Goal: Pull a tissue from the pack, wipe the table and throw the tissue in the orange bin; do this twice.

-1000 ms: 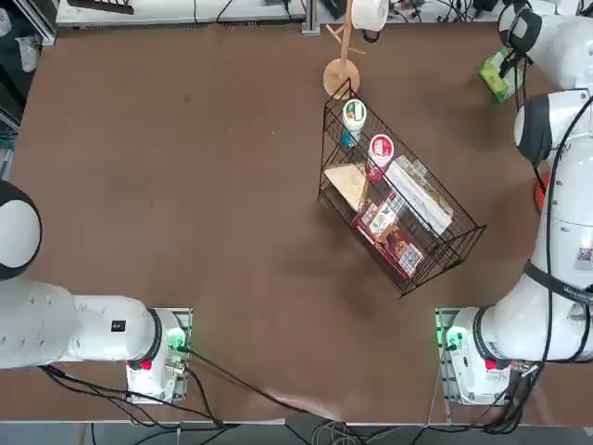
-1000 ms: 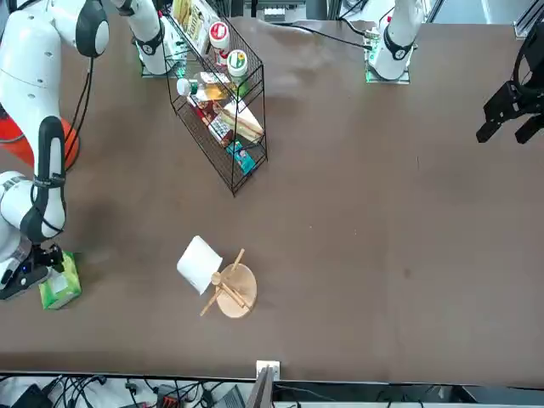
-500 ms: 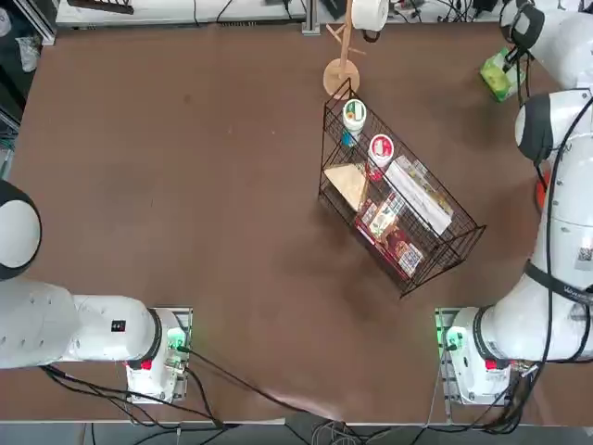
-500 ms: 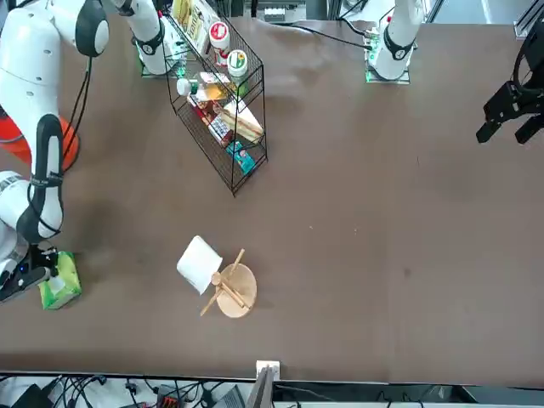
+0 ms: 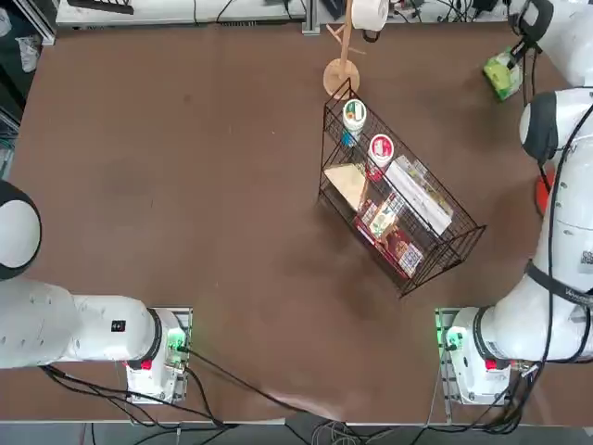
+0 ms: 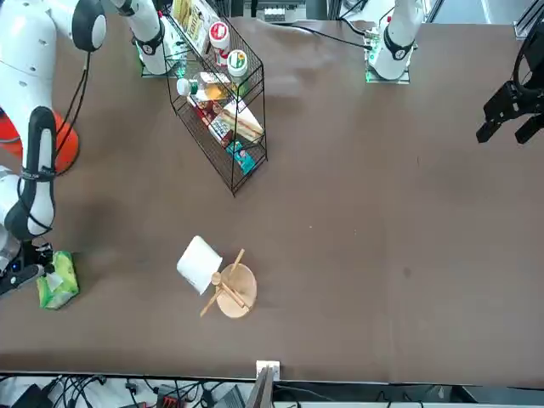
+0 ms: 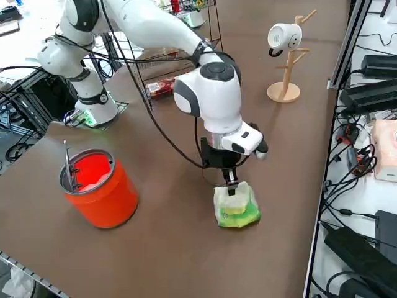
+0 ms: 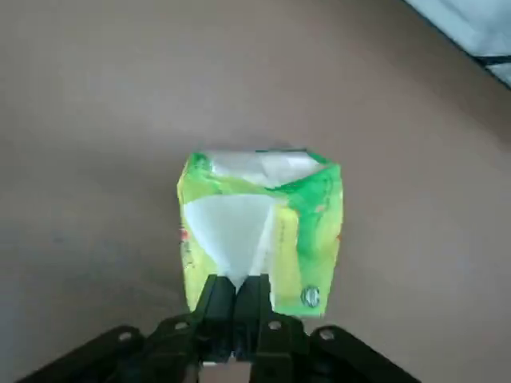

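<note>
Right wrist view puts the job at its opening: end effector (image 8: 235, 307) pressed together on a white tissue (image 8: 231, 231) peaking out of the pack (image 8: 259, 227), tissue pinched but not yet drawn free. Judged to be the first of two rounds, with pulling, wiping, binning and a full repeat all left. Counted, largest first: one table (image 5: 185, 185), dark brown and showing no loose tissue anywhere on it; one black wire rack (image 5: 400, 222) stocked with groceries near the middle; one orange bin (image 7: 99, 186) near the table's right edge, between the working arm's base and the pack, holding a thin grey rod but no tissue that can be made out; one white mug on a wooden stand (image 7: 286, 56) at the far edge; one green pack, sitting on the table at its far right corner, directly under the end effector.
</note>
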